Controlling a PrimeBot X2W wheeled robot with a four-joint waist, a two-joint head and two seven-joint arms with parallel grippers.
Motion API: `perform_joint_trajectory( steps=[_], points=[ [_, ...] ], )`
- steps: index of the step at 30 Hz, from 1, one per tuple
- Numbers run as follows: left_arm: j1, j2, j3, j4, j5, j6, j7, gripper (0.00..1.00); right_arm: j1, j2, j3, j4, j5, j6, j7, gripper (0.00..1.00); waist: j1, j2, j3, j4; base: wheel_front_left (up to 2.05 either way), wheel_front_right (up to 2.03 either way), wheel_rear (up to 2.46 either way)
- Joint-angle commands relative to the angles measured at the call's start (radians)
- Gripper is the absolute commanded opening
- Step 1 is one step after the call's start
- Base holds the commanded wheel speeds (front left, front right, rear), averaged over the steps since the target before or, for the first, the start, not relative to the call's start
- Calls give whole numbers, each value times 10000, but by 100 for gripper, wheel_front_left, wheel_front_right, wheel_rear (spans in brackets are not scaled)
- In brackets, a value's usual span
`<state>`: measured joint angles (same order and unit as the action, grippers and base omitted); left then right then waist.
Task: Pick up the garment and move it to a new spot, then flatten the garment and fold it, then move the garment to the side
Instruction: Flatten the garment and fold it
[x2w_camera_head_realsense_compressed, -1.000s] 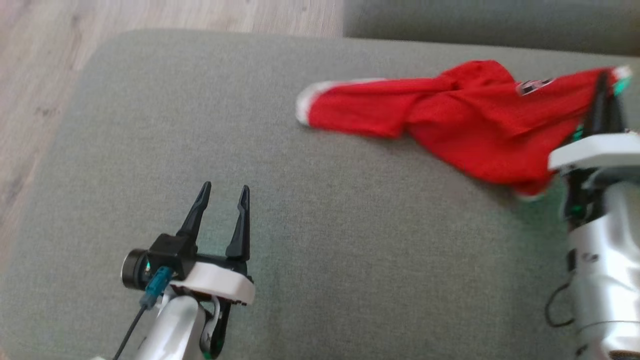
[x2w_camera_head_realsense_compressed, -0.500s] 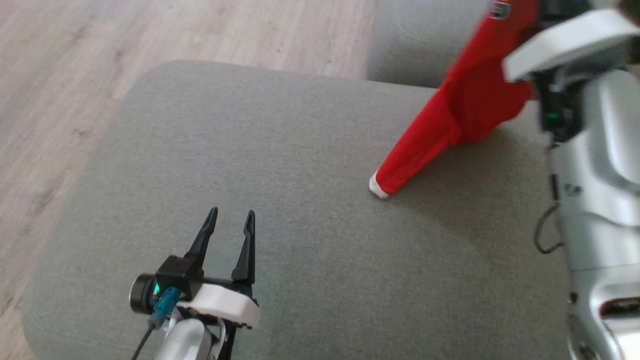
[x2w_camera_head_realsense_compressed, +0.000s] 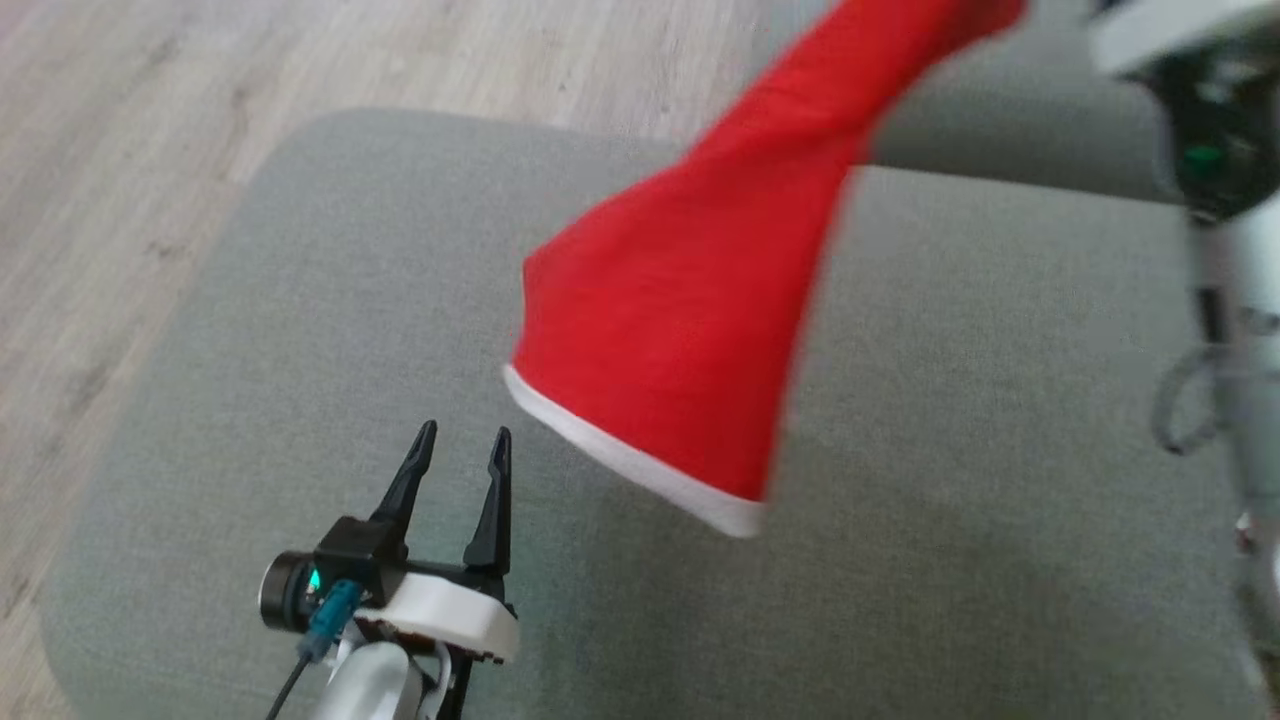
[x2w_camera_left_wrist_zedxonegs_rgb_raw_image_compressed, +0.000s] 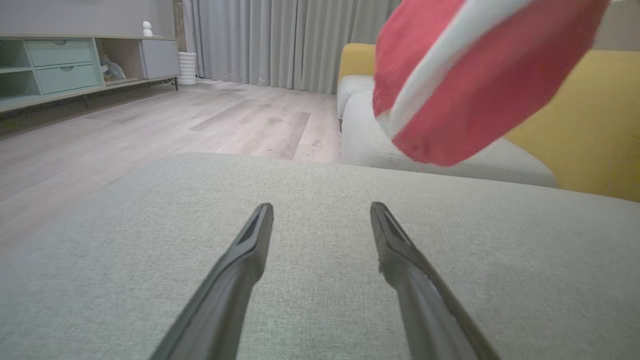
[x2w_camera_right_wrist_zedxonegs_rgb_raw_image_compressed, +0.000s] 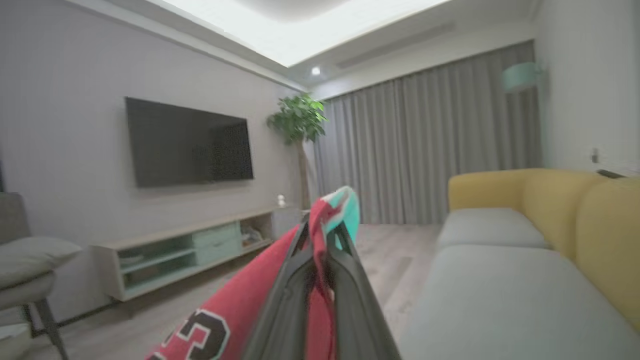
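The garment is a red jersey with a white hem, hanging in the air over the grey cushion. Its hem swings low, just ahead and right of my left gripper. That gripper rests near the cushion's front left, open, nothing between its fingers. In the left wrist view the jersey's hem floats above and to the right of the open fingers. My right gripper is shut on the garment, pinching a red and teal edge; black and white numerals show on the cloth below. The right arm stands at the right edge.
Wooden floor lies left of and beyond the cushion. A second grey seat adjoins at the back right, with a yellow sofa back behind it. A TV, a low cabinet, a plant and curtains stand across the room.
The right arm has lifted the jersey off the cushion and swung it left; the cloth now hangs free with its hem near the left gripper. The head camera has shifted. The left gripper stays open.
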<state>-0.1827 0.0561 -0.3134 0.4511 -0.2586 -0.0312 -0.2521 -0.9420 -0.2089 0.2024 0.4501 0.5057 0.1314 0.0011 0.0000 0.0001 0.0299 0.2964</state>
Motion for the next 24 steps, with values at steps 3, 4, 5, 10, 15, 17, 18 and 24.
perform_joint_trajectory(
  steps=[3, 4, 5, 10, 15, 17, 18, 24],
  points=[
    [-677, -18, 274, -349, 118, -105, -97, 100, 220, -1104, -157, 594, -541, -7, 109, 0, 0, -1, 654, -74, 0, 0, 0],
    [-755, -22, 249, -354, 118, -126, -97, 100, 246, -1304, -200, 909, -678, -7, 77, 0, 0, -1, 786, -64, 0, 0, 0],
    [-831, -26, 224, -356, 114, -145, -97, 100, 239, -1447, -269, 1260, -789, -7, 55, 0, 0, -1, 924, -54, 0, 0, 0],
    [-1110, -40, 124, -329, 67, -208, -97, 100, 62, -1910, -270, 2996, -1718, -7, 118, 100, 0, -1, 1390, 17, 0, 0, 0],
    [-1352, -54, -70, -330, -91, -184, -97, 100, -248, -1879, 19, 4574, -2694, -7, -506, 100, 0, -1, 1674, 85, 0, 0, 0],
    [-1405, -55, -88, -316, -151, -147, -97, 100, -271, -1714, 223, 4760, -2799, -7, -846, 100, 0, -1, 1648, 5, 0, 0, 0],
    [-1421, -55, -87, -305, -156, -134, -97, 100, -269, -1651, 266, 4821, -2840, -7, -1068, 100, 0, -1, 1598, -47, 0, 0, 0],
    [-1309, -57, 148, -366, -95, -62, -97, 100, 220, -951, 336, 4551, -2817, -7, -2321, 100, 0, -1, 1064, -570, 0, 0, 0]
  ],
)
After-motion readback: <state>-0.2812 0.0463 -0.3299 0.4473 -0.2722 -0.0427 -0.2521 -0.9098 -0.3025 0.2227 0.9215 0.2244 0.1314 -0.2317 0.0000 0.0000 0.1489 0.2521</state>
